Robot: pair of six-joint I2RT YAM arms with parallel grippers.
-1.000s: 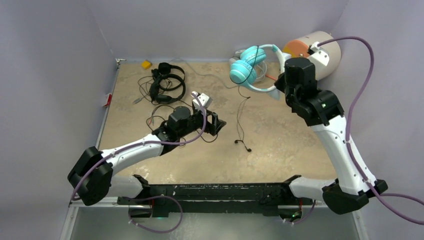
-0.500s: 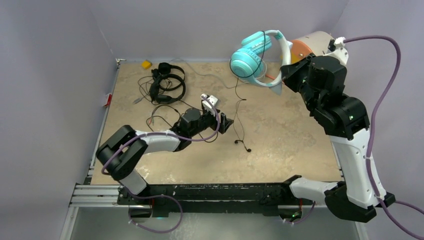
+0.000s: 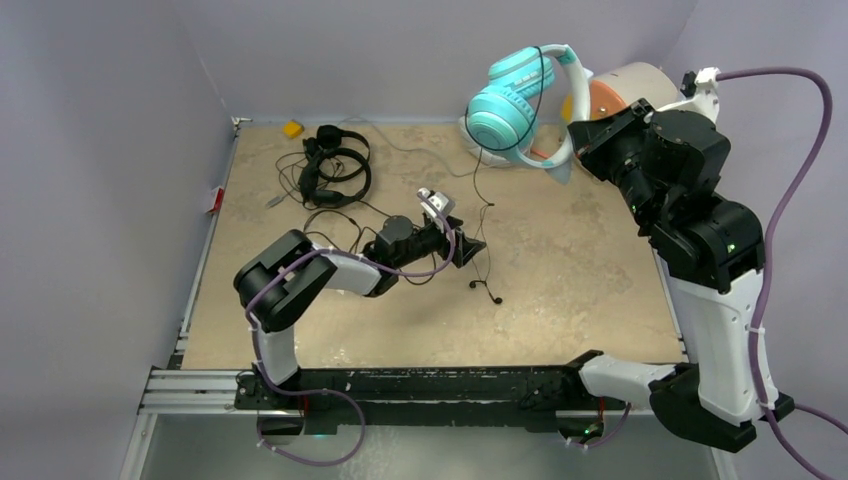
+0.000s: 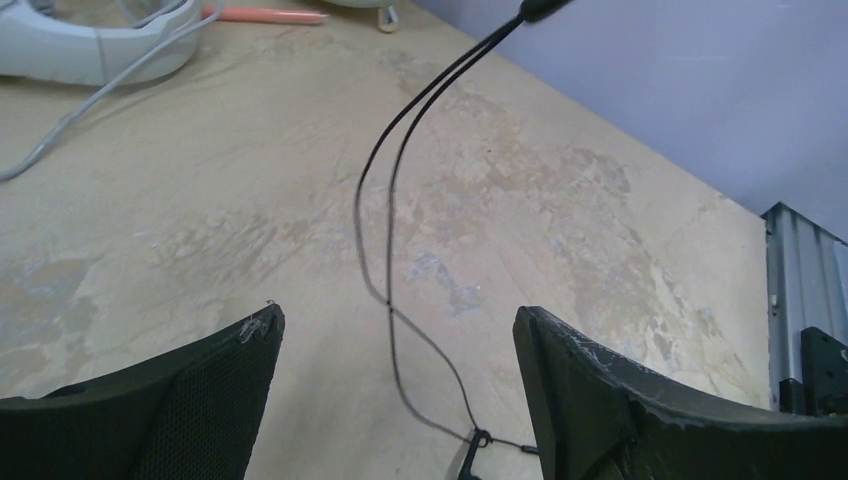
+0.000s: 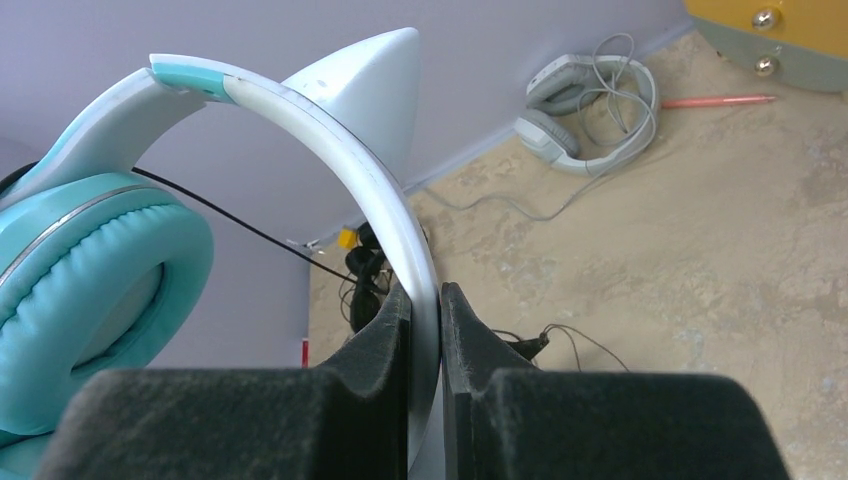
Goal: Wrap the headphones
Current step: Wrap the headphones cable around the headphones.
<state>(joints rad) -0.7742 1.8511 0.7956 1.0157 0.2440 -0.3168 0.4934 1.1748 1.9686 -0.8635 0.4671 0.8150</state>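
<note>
Tabletop (image 3: 560, 300) of mottled tan is shown from above. It is bounded by lilac walls (image 3: 100, 150) at the top and sides and by a black rail (image 3: 430, 385) along the bottom.

At the upper right of the overhead view, the teal headphones (image 3: 505, 100) are held high above the table's far edge. The right gripper (image 3: 580, 140) is clenched on their white band (image 5: 370, 180). In the right wrist view the band is pinched flat between the two black fingers (image 5: 385, 330), with a white cat ear (image 5: 365, 80) standing above it.

A thin black cord (image 3: 480, 230) hangs from the teal cups down to the middle of the table, and its earbuds lie on the surface.

The left gripper (image 3: 470, 248) is stretched low across the centre of the frame. Its jaws are spread wide on either side of the cord (image 4: 390, 200), and neither is touching it.

Two black headphones (image 3: 335, 165) are piled with tangled cords at the upper left, near the far edge, beside a small yellow block (image 3: 292, 128). A white headset (image 5: 585, 100) and an orange pen (image 5: 715, 101) lie by the far wall. A cylinder (image 3: 625, 90) with an orange face is seen in the top right corner.

A broad stretch of tan surface is shown across the lower half of the frame, between the earbuds and the rail.
</note>
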